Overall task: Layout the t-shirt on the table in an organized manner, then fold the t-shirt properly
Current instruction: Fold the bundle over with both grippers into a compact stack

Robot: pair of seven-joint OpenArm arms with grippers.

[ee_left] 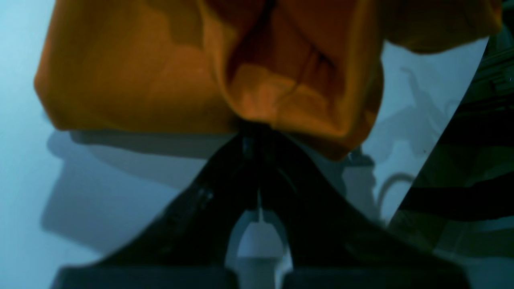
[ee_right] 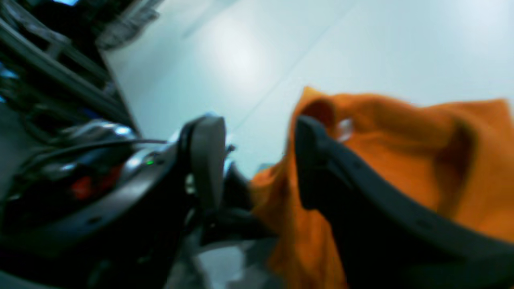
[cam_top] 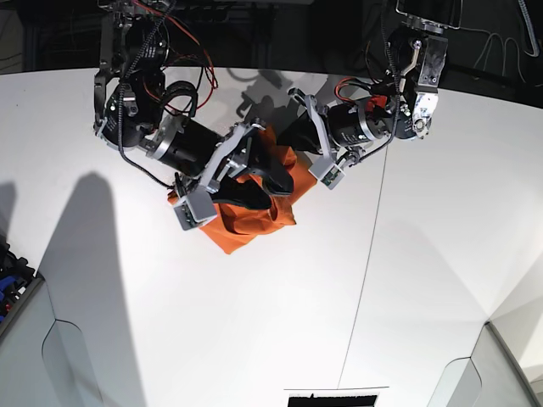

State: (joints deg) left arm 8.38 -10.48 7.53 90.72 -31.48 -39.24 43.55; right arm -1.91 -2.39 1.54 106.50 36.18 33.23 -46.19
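**Shirt bunched, left pinching, right jaws apart**

Left gripper (ee_left: 257, 128): jaws closed tight on a gathered pinch of the shirt (ee_left: 160, 80). Cloth fans out just past the fingertips and hangs in soft folds over the table (ee_left: 24, 160), shadow beneath it, so that part looks lifted.

Right gripper (ee_right: 257, 160): jaws apart, nothing clamped. One finger (ee_right: 207, 160) is clear of the cloth; the other (ee_right: 321, 168) lies against or under a fold, and blur hides which. The shirt bulk sits beside and beyond that finger.

In the base view the shirt (cam_top: 246, 225) is a crumpled wad between the two grippers, the right gripper (cam_top: 242, 182) over it, the left gripper (cam_top: 297, 140) at its far upper edge. The rest lies on the table (cam_top: 424, 297), well away from the edges.

Handling, my guess: light, limp cotton, no stiffness, not fragile, not slippery. It drapes from any held point and layers stick together, so a pinch may catch two layers. Best holds are single-layer seams: shoulders or hem corners, one per gripper, then pull apart to spread.

Orientation: can't tell. No neck, tag, sleeves or hem readable. The wad's long axis runs roughly diagonally, from the left gripper's end toward the near-left corner of the bunch.
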